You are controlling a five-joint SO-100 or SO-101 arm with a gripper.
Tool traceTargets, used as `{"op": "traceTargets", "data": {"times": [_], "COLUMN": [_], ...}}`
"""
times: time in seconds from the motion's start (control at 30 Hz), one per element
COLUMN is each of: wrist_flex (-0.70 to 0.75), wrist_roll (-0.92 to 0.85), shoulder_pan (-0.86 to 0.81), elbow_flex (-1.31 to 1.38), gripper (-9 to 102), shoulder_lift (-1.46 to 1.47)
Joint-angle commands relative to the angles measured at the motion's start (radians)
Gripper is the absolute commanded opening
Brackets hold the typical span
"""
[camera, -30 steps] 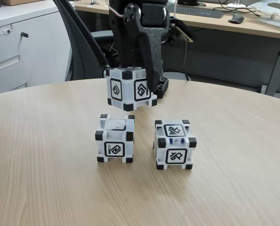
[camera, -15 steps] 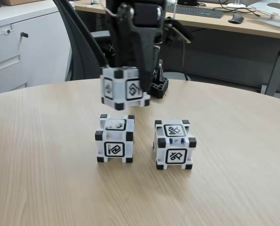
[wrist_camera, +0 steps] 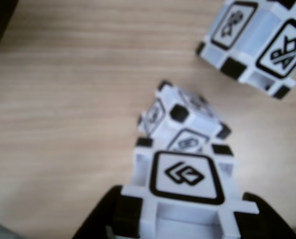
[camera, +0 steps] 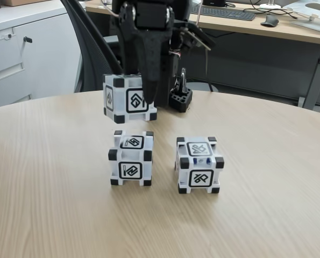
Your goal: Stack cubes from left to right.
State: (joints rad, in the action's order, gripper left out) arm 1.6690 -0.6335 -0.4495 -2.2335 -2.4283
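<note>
My gripper is shut on a white cube with black corners and holds it in the air. That held cube hangs above and slightly left of a second cube resting on the table, with a clear gap between them. A third cube sits on the table to the right. In the wrist view the held cube fills the bottom between my black fingers, the second cube lies just beyond it, and the third cube is at the top right.
The round wooden table has bare surface in front and to both sides. A black block stands behind the cubes. An office chair, a white cabinet and a desk stand beyond the table edge.
The gripper has carried the held cube leftward and a little up, from above the gap between the two table cubes to above the left one. Both table cubes stayed put.
</note>
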Motion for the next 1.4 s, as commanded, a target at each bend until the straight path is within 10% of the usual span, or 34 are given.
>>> {"op": "traceTargets", "data": {"times": [0.0, 1.1, 1.37], "wrist_flex": [-0.012, -0.147, -0.169], "wrist_roll": [0.012, 0.063, 0.025], "shoulder_pan": [0.003, 0.005, 0.005], "elbow_flex": [0.040, 0.041, 0.040], "gripper": [0, 0, 19], "shoulder_lift": [-0.008, 0.155, 0.155]}}
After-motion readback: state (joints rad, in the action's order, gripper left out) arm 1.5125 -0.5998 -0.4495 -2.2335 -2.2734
